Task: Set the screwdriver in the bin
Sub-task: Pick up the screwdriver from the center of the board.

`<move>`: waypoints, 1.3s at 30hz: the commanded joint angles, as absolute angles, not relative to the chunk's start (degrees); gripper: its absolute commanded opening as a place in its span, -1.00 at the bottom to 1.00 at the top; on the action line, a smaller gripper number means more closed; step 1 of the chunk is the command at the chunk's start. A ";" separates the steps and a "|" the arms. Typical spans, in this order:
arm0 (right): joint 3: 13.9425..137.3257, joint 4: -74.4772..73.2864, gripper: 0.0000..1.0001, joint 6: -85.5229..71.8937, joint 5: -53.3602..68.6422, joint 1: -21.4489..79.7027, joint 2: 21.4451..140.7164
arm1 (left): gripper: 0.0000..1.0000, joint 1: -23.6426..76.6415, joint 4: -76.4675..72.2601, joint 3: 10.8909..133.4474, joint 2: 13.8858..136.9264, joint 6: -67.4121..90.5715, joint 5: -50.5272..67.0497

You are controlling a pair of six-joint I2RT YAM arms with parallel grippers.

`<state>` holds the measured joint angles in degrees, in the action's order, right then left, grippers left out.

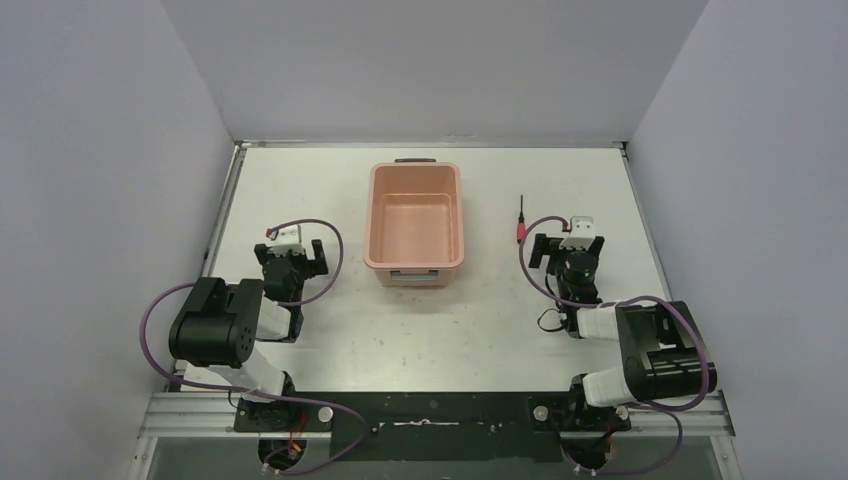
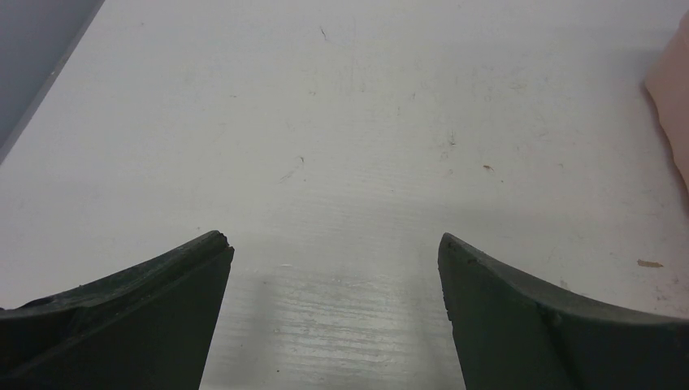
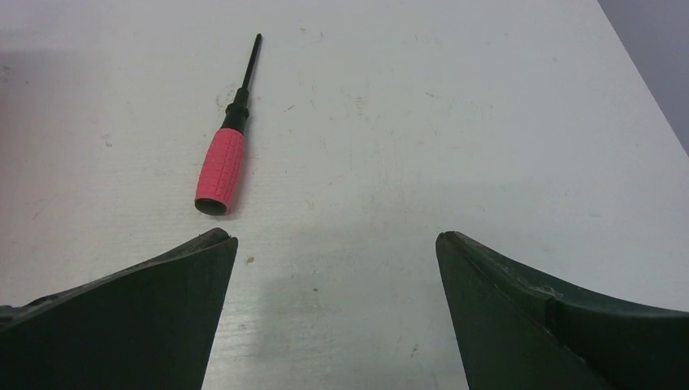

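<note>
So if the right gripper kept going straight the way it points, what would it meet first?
Probably the screwdriver: its red handle lies just ahead, roughly in line with one finger of the open right gripper. Between the fingers only bare table shows. Depth is unclear.
</note>
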<state>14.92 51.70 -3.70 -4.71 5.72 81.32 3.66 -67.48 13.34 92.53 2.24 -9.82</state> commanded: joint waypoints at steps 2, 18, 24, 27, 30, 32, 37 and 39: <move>18.24 51.67 1.00 -2.08 -1.19 6.06 82.68 | 0.94 3.71 -69.21 14.59 92.31 1.79 -9.84; 31.65 23.82 1.00 -1.09 -4.39 6.90 65.11 | 0.94 3.69 -69.27 14.59 92.31 1.76 -9.84; 45.17 11.30 1.00 -0.56 -4.38 7.03 62.45 | 0.94 3.69 -69.24 14.59 92.25 1.76 -9.84; 53.62 3.54 1.00 -1.07 -5.46 7.00 63.60 | 0.94 3.69 -69.27 14.59 92.28 1.76 -9.84; 62.30 -5.71 1.00 -2.27 -6.71 6.98 65.62 | 0.94 3.69 -69.26 14.59 92.33 1.81 -9.84; 68.06 -9.97 1.00 -2.28 -5.74 6.98 67.16 | 0.94 3.69 -69.24 14.59 92.35 1.76 -9.84; 80.30 -17.94 1.00 -4.46 -5.58 7.02 70.81 | 0.94 3.69 -69.30 14.60 92.35 1.76 -9.84; 86.25 -21.45 1.00 -4.89 -6.08 6.96 73.07 | 0.94 3.69 -69.22 14.59 92.35 1.76 -9.84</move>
